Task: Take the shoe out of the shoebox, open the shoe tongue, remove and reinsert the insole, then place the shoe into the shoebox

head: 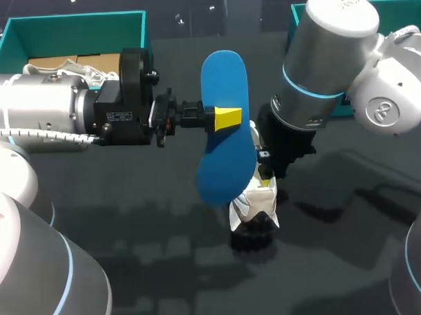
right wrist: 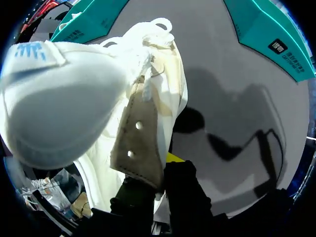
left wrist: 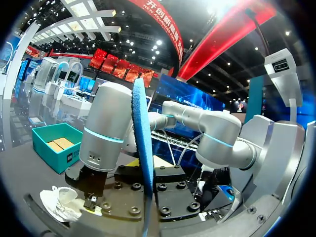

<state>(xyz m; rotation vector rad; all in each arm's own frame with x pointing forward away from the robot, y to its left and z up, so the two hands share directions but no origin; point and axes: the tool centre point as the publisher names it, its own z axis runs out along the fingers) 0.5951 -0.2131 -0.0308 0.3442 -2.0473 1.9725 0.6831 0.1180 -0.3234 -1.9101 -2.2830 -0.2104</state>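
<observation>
The insole [head: 224,81] is blue, the shoe [right wrist: 64,98] white and tan, the shoebox [head: 75,31] teal.

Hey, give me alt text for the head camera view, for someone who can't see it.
The left gripper holds a blue insole above the dark table, pinching it mid-length. Next to it, the right gripper grips a white shoe near the table's middle; an open teal shoebox sits at the far left.
</observation>
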